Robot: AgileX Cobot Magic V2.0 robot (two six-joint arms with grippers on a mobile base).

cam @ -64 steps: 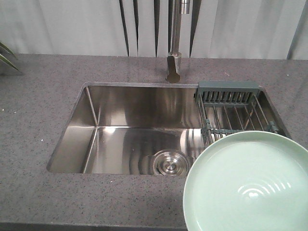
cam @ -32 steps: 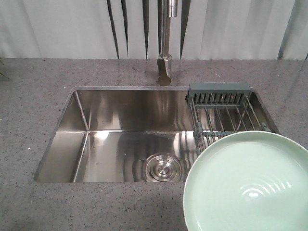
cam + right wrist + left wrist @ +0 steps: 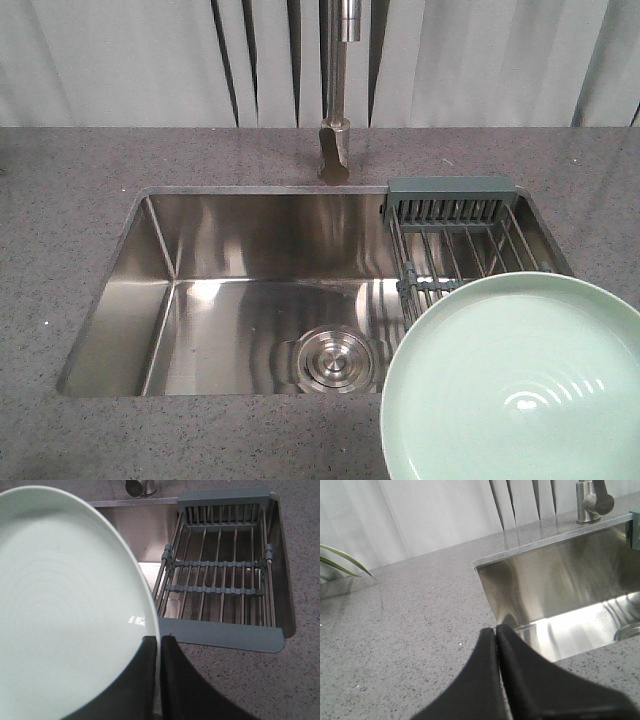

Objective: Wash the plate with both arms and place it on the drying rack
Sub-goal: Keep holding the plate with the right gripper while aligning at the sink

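**Q:** Where the worktop is seen from the front, what is shown?

**A:** A grey speckled countertop (image 3: 60,200) is shown, with a shiny steel basin (image 3: 250,300) sunk into it. A round drain (image 3: 337,357) is set in the basin floor, and a faucet (image 3: 335,150) rises from the far edge. The back of the room is closed off by a pale pleated curtain (image 3: 120,60).

**Q:** How is the drying rack (image 3: 460,240) laid?

**A:** It is set across the right end of the basin. Its steel rods run front to back, and its slotted caddy sits at the far end, just right of the faucet.

**Q:** And where is the plate (image 3: 510,380) found?

**A:** It is held at the near right with its face turned toward the front camera. In that view the near part of the rack and the basin's front right corner are covered by it. From the right wrist, its rim is seen pinched by the right gripper (image 3: 160,639), one finger on each side.

**Q:** What is seen of the left gripper (image 3: 496,628)?

**A:** Its fingers are pressed together with nothing between them, over the countertop left of the basin. Thin green plant leaves (image 3: 342,562) are seen at the far left, by the curtain.
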